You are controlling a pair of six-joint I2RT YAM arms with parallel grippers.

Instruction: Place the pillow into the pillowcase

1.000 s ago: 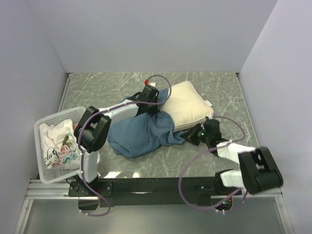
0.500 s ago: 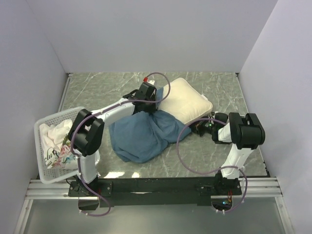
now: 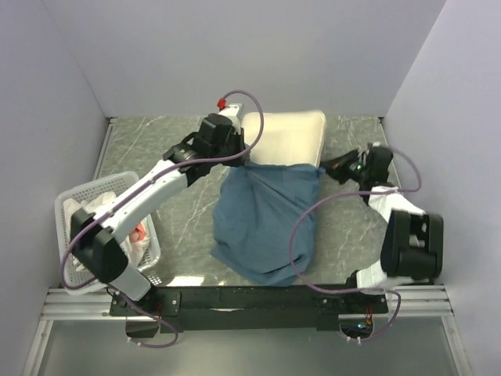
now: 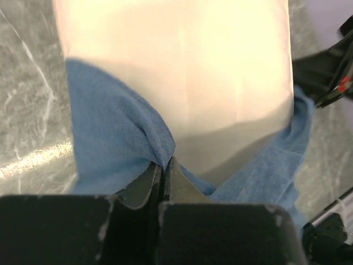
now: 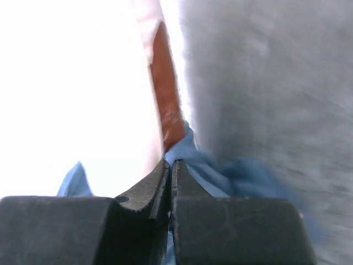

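From where I stand, the cream pillow is held up over the 12 o'clock end of the grey marbled bench, close to the back wall. Its near edge is tucked under the mouth of the blue pillowcase. The left pincer is at the case's 10 o'clock corner. The left wrist view shows its fingers pressed together, pinching a fold of the blue cloth right against the pillow. The right pincer is at the opposite corner, around 2 o'clock of the case. In its own wrist view it is closed on a bit of blue hem, with the washed-out white pillow on one side and a blurred brown streak along the pillow's edge. Between the two pincers the opening's edge runs fairly straight across the pillow, and most of the pillow shows beyond it. The rest of the case trails loosely over the bench towards 6 o'clock, wrinkled and mostly flat. At about 8 o'clock sits a white basket with pale cloths in it, well apart from the pillow.
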